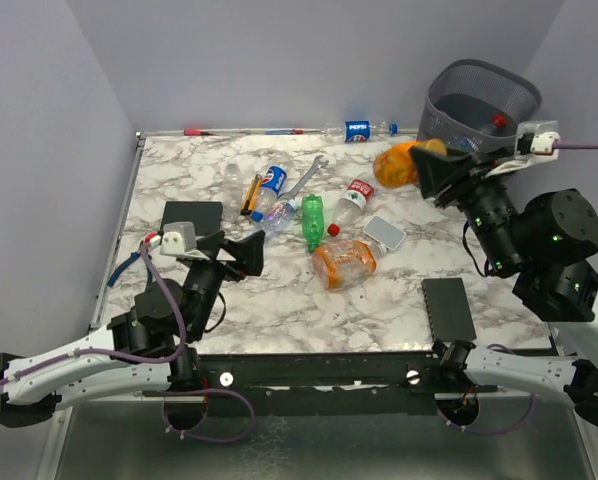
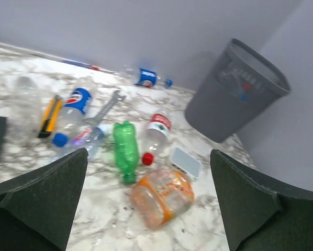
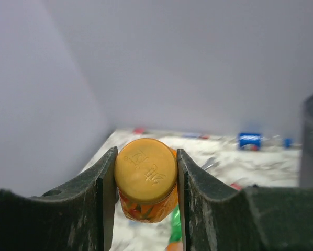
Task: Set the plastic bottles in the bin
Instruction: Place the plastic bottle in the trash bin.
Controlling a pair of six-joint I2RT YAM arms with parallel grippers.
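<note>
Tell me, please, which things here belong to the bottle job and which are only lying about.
For the job: bin, held orange bottle, green bottle, orange-tinted bottle on the table, red-label bottle, near Pepsi bottle, far Pepsi bottle, clear bottle.

Only lying about: wrench, yellow-handled tool, left black block, right black block, pale flat rectangle.

Surface (image 1: 279, 300): glossy stone-look marbling in white and grey is shown.
Bin (image 1: 444, 112): matt dark-grey wire mesh is seen.
Held orange bottle (image 1: 391, 165): translucent plastic is topped by a smooth embossed cap.
Green bottle (image 2: 125, 149): glossy, crumpled plastic.
Wrench (image 1: 304, 178): bare silvery metal.
Right hand (image 3: 146, 159): fingers (image 3: 203, 204) are faced in matt black, lightly scuffed.
</note>
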